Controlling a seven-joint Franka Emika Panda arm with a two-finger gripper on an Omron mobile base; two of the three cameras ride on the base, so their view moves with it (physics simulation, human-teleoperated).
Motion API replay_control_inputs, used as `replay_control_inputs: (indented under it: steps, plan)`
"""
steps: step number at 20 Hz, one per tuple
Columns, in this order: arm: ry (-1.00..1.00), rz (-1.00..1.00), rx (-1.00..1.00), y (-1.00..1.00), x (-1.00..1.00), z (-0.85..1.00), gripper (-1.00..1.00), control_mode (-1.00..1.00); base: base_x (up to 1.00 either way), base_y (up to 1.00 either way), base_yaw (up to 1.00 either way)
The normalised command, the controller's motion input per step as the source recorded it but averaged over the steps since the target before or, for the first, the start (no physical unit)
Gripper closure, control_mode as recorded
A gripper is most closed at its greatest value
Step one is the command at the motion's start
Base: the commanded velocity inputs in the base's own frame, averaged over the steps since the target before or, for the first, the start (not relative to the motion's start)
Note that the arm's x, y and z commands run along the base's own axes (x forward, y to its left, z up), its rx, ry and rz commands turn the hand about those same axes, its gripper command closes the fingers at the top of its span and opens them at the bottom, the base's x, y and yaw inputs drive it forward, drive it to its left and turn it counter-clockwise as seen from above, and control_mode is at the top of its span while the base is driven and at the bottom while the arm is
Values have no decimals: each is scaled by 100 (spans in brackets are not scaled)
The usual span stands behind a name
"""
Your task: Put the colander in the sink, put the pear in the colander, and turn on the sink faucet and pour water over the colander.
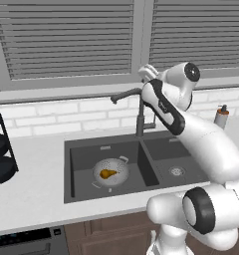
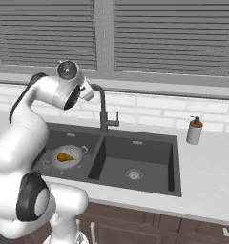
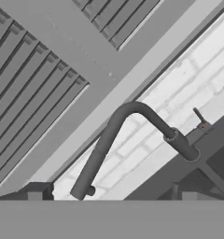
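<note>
The dark grey double sink (image 1: 67, 169) (image 2: 175, 164) is set into the pale counter. The perforated colander (image 1: 117, 165) (image 2: 73, 151) sits in its left basin, and the golden-brown pear (image 1: 108, 173) (image 2: 65, 157) lies inside it. The sink faucet (image 1: 139, 117) (image 2: 103, 112) (image 3: 132, 109) stands behind the divider, its spout swung over the left basin and its side lever (image 3: 201, 120) sticking out. My gripper (image 1: 148, 72) (image 2: 88, 91) (image 3: 111, 195) hovers high beside the top of the spout. It is open and holds nothing, its dark fingertips (image 3: 35, 191) wide apart.
A soap dispenser bottle (image 1: 221, 116) (image 2: 194, 130) stands on the counter right of the sink. A dark tiered rack (image 1: 2, 149) stands at the far left. A window with closed blinds (image 2: 169, 33) and its sill run close behind the faucet.
</note>
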Motion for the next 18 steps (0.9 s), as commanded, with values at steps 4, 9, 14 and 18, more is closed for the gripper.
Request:
replay_control_inputs:
  steps: [4,9,14,18]
  plan:
    - [1,11,-1,-86,-12,-40,-100,-100,0,0,0]
    - [0,5,1,-94,-4,-39,-100,-100,0,0,0]
    - [0,-5,21,-83,-1,-61,-100,-100,0,0,0]
    - [-1,0,11,-33,0,-55,-100,-100,0,0,0]
